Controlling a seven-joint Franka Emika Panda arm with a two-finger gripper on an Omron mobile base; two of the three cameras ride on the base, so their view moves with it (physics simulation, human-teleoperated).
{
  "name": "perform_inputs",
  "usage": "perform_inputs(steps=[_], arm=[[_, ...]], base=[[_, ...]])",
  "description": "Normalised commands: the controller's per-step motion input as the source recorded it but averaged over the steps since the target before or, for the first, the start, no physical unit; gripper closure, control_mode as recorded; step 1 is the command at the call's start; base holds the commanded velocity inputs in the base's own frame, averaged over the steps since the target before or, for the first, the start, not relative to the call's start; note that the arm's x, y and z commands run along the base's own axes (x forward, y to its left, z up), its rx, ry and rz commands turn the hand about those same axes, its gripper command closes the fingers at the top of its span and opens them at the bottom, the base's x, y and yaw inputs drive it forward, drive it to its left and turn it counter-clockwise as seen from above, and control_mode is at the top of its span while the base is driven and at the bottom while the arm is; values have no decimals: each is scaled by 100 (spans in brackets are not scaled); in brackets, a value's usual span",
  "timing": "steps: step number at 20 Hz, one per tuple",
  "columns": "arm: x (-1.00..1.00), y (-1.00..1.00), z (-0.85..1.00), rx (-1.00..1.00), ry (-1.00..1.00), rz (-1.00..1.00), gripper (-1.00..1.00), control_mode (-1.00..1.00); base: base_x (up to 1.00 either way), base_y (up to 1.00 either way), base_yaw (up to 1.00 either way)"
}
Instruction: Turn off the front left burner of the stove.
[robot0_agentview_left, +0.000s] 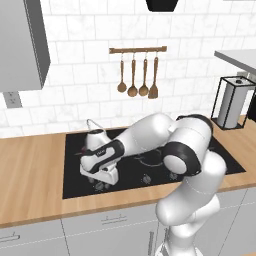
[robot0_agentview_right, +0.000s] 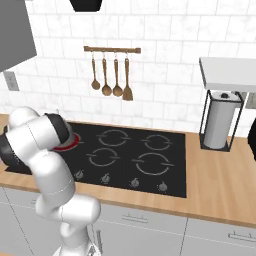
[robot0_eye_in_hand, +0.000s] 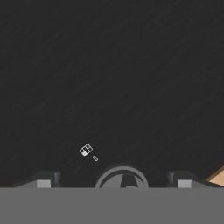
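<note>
The stove (robot0_agentview_left: 227, 162) is a black glass cooktop set in a wooden counter, with a row of small dark knobs (robot0_agentview_right: 105, 178) along its front. A red glow of the front left burner (robot0_agentview_right: 71, 143) shows past my arm in the right base view. A white kettle (robot0_agentview_left: 95, 137) stands on the stove's left part. My gripper (robot0_agentview_left: 102, 181) is down at the left end of the knob row. In the hand view my gripper (robot0_eye_in_hand: 113, 180) is open, and a round knob (robot0_eye_in_hand: 121, 176) sits between its fingertips (robot0_eye_in_hand: 43, 180) without touching them.
A paper towel holder (robot0_agentview_left: 231, 102) stands on the counter right of the stove. Wooden utensils hang on a rail (robot0_agentview_left: 137, 50) on the tiled wall. A strip of wooden counter (robot0_eye_in_hand: 217, 176) shows beside the knob. Drawers (robot0_agentview_left: 115, 220) run below the counter.
</note>
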Motion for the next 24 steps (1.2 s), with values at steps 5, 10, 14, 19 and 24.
perform_inputs(steps=[5, 10, 14, 19, 24], arm=[[1, 10, 0, -1, 0, 0, -100, -100], [-27, 0, -9, 0, 1, 0, -100, -100], [-10, -3, -4, 0, 1, -2, -100, -100], [0, 0, 0, 0, 0, 0, -100, -100], [0, 0, 0, 0, 0, 0, 100, -100]], base=[[0, 0, 0], [0, 0, 0], [0, 0, 0], [0, 0, 0], [0, 0, 0]])
